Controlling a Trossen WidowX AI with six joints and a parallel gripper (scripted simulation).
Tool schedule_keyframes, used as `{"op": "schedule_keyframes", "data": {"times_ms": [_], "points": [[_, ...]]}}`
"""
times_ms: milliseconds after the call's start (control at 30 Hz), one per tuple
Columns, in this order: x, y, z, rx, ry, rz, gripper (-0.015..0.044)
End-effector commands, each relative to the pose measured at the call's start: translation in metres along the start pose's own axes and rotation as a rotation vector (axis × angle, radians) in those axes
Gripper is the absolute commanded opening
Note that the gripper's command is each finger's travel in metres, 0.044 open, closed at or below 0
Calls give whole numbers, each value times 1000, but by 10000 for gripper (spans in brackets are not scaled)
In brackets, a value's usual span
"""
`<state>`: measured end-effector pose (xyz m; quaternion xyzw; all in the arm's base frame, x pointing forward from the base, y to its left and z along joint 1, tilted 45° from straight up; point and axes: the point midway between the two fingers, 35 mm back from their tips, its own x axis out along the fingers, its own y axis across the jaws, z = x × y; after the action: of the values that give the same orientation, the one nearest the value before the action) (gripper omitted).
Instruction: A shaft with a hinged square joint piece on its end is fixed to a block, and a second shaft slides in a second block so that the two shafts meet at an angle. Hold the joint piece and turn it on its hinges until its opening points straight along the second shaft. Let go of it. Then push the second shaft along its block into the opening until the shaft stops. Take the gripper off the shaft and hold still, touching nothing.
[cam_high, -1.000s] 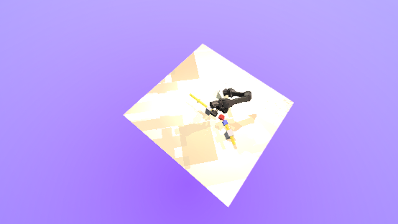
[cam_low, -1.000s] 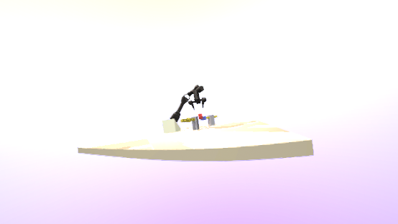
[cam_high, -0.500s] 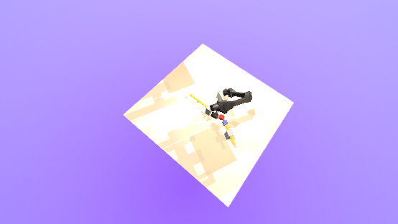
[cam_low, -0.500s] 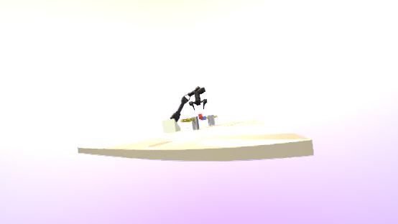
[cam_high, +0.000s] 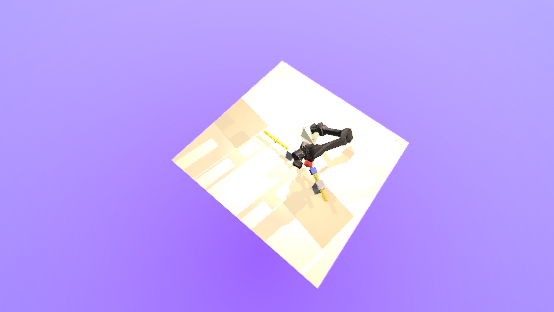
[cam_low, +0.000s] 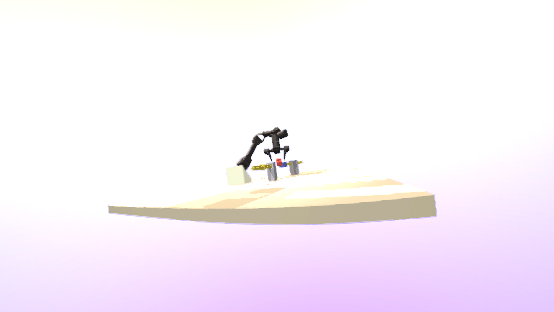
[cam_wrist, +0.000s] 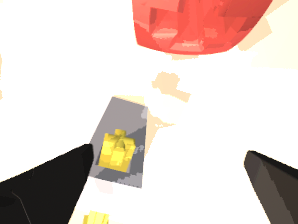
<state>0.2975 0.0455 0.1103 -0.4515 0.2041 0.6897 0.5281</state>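
Observation:
The red joint piece (cam_high: 308, 163) (cam_low: 279, 162) (cam_wrist: 192, 25) sits beside a blue hinge piece (cam_high: 313, 170) (cam_low: 284, 164) on the end of the first yellow shaft (cam_high: 324, 196), which its grey block (cam_high: 320, 185) (cam_low: 294, 168) holds. Which way its opening points cannot be made out. The second yellow shaft (cam_high: 275, 140) (cam_low: 260, 167) (cam_wrist: 119, 155) runs through the other grey block (cam_high: 289, 156) (cam_low: 272, 172) (cam_wrist: 116, 114); its end shows in the wrist view. My gripper (cam_low: 278, 159) (cam_wrist: 171, 155) is open and empty, pointing down above the gap between shaft end and joint piece.
A pale block (cam_low: 237, 175) stands by the arm's base. The arm (cam_high: 330, 145) (cam_low: 252, 151) reaches over the work from behind. Tan patches and shadows mark the table (cam_high: 325, 225) (cam_low: 300, 215). In the wrist view, the red piece is cut off by the top edge.

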Motion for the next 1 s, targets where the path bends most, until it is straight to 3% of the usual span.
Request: {"op": "schedule_keyframes", "data": {"times_ms": [0, 433, 967], "points": [[7, 1, 3, 3, -3, -5, 440], [-7, 1, 70, 3, -5, -6, 440], [13, 0, 71, 3, -5, -6, 440]]}}
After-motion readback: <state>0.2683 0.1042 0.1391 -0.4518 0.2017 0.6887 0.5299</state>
